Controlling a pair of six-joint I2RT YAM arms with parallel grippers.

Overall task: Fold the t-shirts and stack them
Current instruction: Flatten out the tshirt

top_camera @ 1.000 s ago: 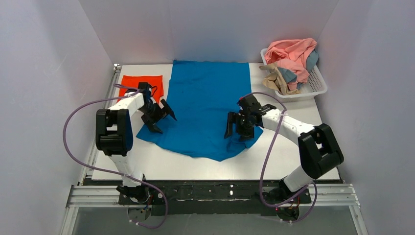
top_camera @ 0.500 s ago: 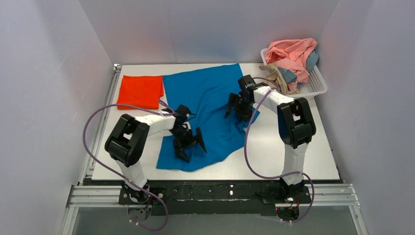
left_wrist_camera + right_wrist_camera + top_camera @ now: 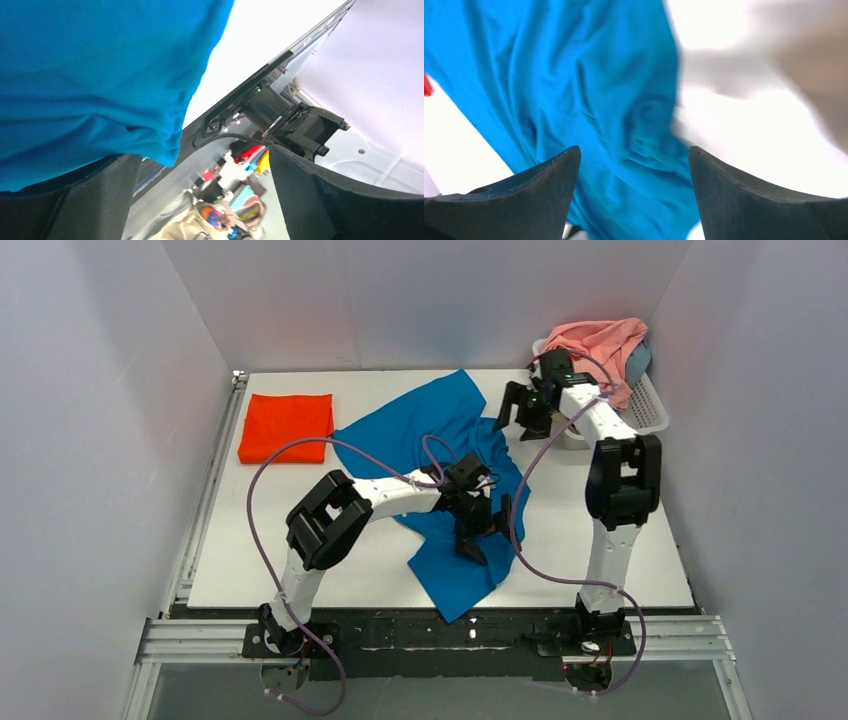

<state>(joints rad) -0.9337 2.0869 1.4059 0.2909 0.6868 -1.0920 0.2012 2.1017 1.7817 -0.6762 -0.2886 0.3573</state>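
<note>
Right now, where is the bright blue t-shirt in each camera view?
Top external: the blue t-shirt lies crumpled across the table's middle, beneath the left tool.
Left wrist: it fills the upper left.
Right wrist: it fills the left and centre.
Shared landmark: the white tabletop.

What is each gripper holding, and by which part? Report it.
Nothing is held: the left gripper and the right gripper are both open and empty.
</note>
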